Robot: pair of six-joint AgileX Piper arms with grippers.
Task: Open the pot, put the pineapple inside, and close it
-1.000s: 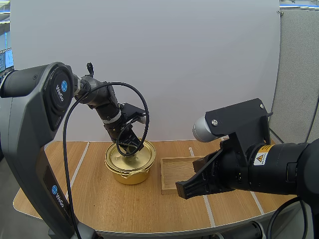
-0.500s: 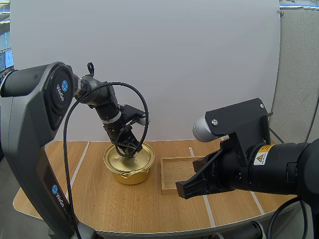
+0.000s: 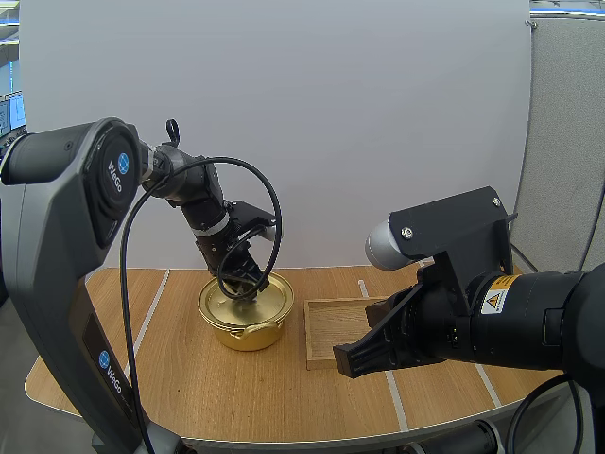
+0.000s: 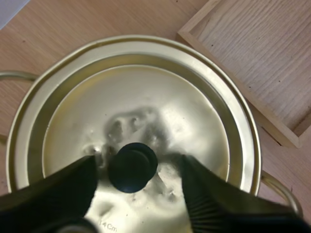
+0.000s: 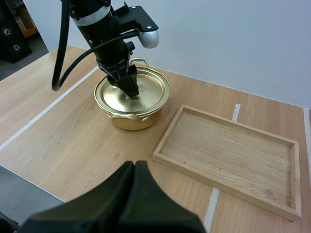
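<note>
Over lid [image 4: 146, 97], left gripper [image 4: 137, 167]: jaws spread either side of knob [image 4: 132, 166]. Right gripper [image 5: 134, 166]: jaws pressed together, above table [image 5: 73, 145], near tray [image 5: 228, 150].

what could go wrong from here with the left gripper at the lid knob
1. The open left gripper straddles the knob off-centre, with one finger nearer. Closing may nudge the lid or slip off.
2. The pot stands free, close to the tray. A tilted pull could drag it against the tray's rim.

white backdrop [image 3: 378, 113], wooden table [image 3: 189, 378], perhaps grey partition [image 3: 567, 142]
</note>
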